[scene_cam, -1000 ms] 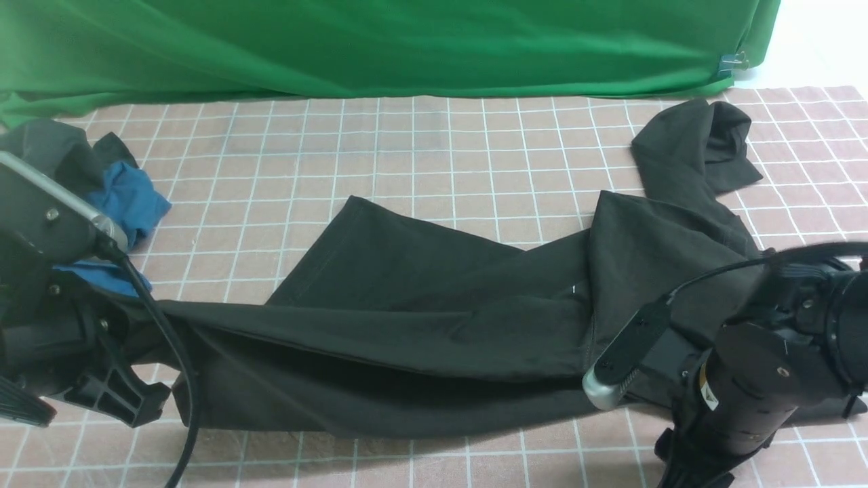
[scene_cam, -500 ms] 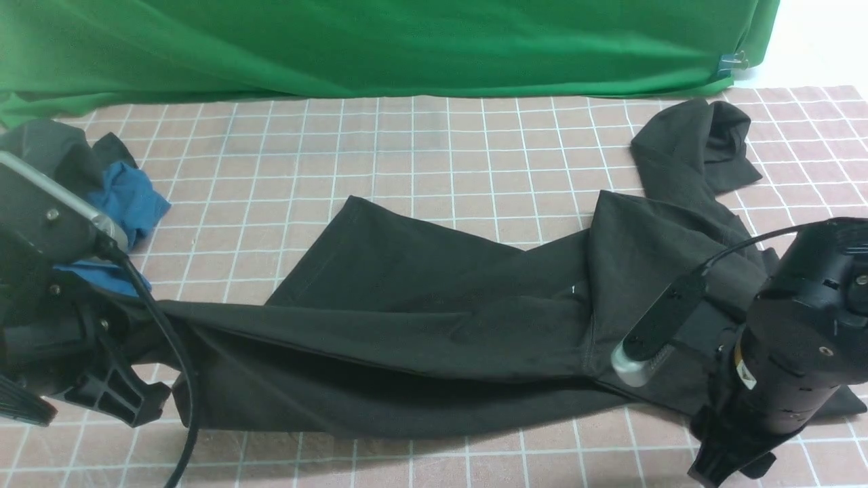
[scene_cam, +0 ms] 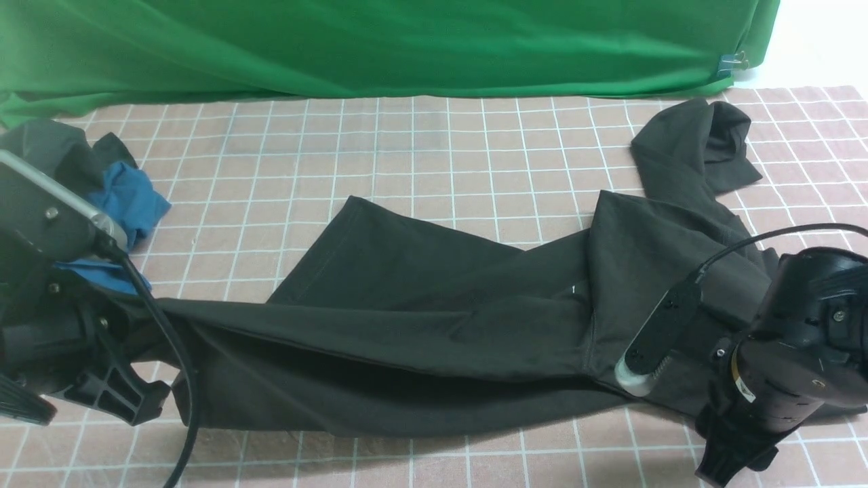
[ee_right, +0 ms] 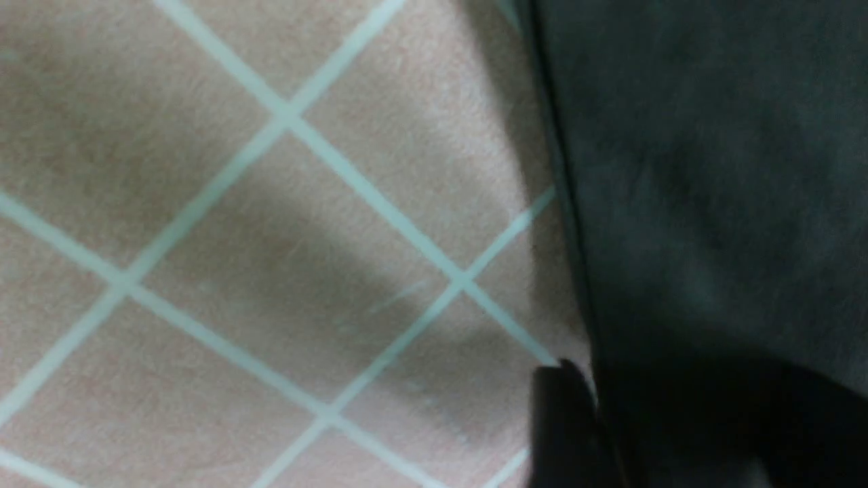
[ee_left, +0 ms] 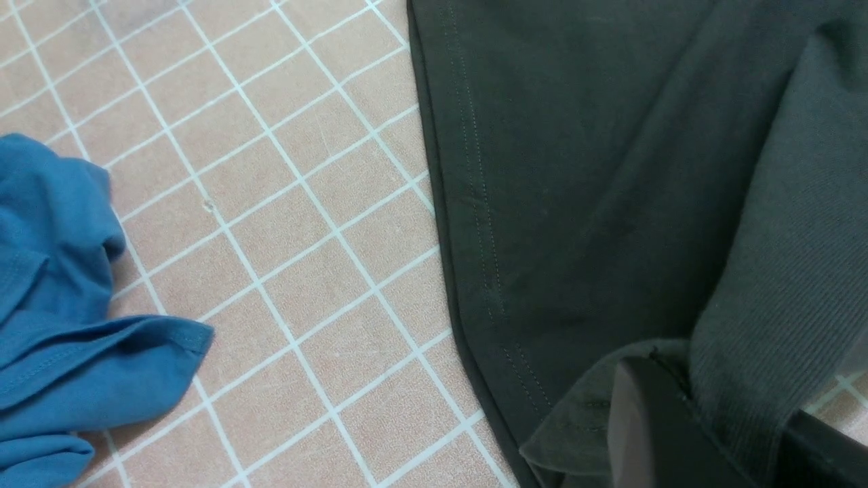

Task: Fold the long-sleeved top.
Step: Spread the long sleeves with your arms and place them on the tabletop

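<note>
Top [scene_cam: 434, 325]: black, creased, stitched hem, lying on the checked surface [scene_cam: 407, 156] between the two arms. Left gripper [ee_left: 732, 434] clamped on a ribbed fold. Right gripper [scene_cam: 736, 457] at the top's edge; view blurred, cannot tell its grip.

No legible text or numbers, sticker [scene_cam: 737, 392] on right arm [scene_cam: 797, 369] too small to read

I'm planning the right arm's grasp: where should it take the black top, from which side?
Take the long-sleeved top at its near right edge, coming low from the robot's side: that edge lies flat and exposed on the checked cloth, so a finger probably slips under.
</note>
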Controlling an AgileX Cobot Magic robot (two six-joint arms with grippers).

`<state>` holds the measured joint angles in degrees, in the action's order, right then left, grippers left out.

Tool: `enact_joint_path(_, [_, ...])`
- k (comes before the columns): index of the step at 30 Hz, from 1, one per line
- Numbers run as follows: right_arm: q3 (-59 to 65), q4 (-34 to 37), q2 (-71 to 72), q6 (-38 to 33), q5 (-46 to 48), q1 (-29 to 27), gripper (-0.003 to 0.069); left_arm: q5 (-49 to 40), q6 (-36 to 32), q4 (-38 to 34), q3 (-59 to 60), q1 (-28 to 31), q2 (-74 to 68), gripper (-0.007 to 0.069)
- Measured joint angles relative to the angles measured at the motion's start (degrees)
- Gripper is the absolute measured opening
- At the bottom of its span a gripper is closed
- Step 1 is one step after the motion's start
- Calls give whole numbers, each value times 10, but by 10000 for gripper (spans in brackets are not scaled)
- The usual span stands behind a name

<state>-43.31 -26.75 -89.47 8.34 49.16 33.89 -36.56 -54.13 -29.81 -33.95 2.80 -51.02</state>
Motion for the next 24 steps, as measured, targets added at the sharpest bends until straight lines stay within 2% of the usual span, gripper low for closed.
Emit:
enact_joint_path(5, [-5,-3,0,2,36,0,88,-1,0,0,0,0,0,21])
enact_joint_path(6, [-6,-3,0,3,41,0,64,-4,0,0,0,0,0,21])
enact_joint_path(13, [-14,26,64,1,71,0,50,-8,0,0,0,0,0,21])
enact_joint_path(19, [-46,118,254,-12,143,0,50,-4,0,0,0,0,0,21])
enact_joint_path(24, [-50,166,332,-14,187,0,49,5,0,0,0,0,0,21])
